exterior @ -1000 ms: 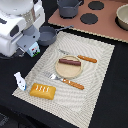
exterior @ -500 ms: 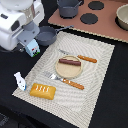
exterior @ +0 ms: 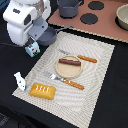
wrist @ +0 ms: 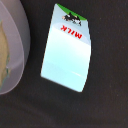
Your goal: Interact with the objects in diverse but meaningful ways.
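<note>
A white-and-light-blue carton (wrist: pixel 67 50) marked MILK, with a green bottom, lies on the black table, seen from straight above in the wrist view. In the exterior view the carton (exterior: pixel 32 48) sits just under the white arm's hand (exterior: pixel 31 40), whose fingers are too blurred to make out. No fingers show in the wrist view. A brown sausage (exterior: pixel 69 62) rests on a round plate (exterior: pixel 63 73). The yellow scored bread loaf (exterior: pixel 42 90) and the small white bottle (exterior: pixel 20 81) lie nearer the front. The dark grey saucepan (exterior: pixel 69 6) stands at the back.
A grey bowl (exterior: pixel 47 36) sits beside the carton, and its rim (wrist: pixel 21 47) shows in the wrist view. A striped placemat (exterior: pixel 95 95) holds an orange-handled knife (exterior: pixel 87 59) and fork (exterior: pixel 74 84). A brown stove board (exterior: pixel 107 27) with black burners and a beige pot (exterior: pixel 122 16) lies at the back.
</note>
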Tool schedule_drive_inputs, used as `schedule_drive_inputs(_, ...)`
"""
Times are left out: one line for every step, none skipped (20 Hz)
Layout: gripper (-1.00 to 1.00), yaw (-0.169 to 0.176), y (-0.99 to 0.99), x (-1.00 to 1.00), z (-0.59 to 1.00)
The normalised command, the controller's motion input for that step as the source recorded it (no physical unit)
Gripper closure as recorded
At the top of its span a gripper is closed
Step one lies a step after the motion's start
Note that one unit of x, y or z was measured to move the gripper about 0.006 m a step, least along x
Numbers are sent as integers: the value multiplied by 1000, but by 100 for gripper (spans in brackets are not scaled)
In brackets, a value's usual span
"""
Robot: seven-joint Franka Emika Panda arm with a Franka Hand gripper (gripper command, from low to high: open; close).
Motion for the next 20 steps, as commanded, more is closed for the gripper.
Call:
schedule_drive_inputs(-100,-140,57,-343,-217)
schedule_drive_inputs(-100,-147,89,-357,-223)
schedule_drive_inputs(-100,-144,106,-377,-203)
schedule_drive_inputs(-100,-130,180,-354,-180)
schedule_drive_inputs(-100,-129,197,-326,-149)
schedule_drive_inputs(-100,-126,197,-329,-137)
schedule_drive_inputs(-100,-116,214,-314,-131)
schedule_drive_inputs(-100,-85,243,-306,-157)
schedule_drive_inputs(-100,-31,223,-369,-206)
schedule_drive_inputs(-100,0,194,-383,-231)
schedule_drive_inputs(-100,0,194,-374,-243)
schedule_drive_inputs(-100,0,211,-377,-246)
schedule_drive_inputs(-100,0,217,-440,-269)
schedule_drive_inputs(-100,0,203,-451,-277)
schedule_drive_inputs(-100,0,220,-469,-289)
schedule_drive_inputs(-100,0,203,-483,-303)
schedule_drive_inputs(-100,0,194,-486,-317)
schedule_drive_inputs(-100,0,177,-483,-331)
schedule_drive_inputs(-100,0,137,-480,-349)
schedule_drive_inputs(-100,0,140,-471,-346)
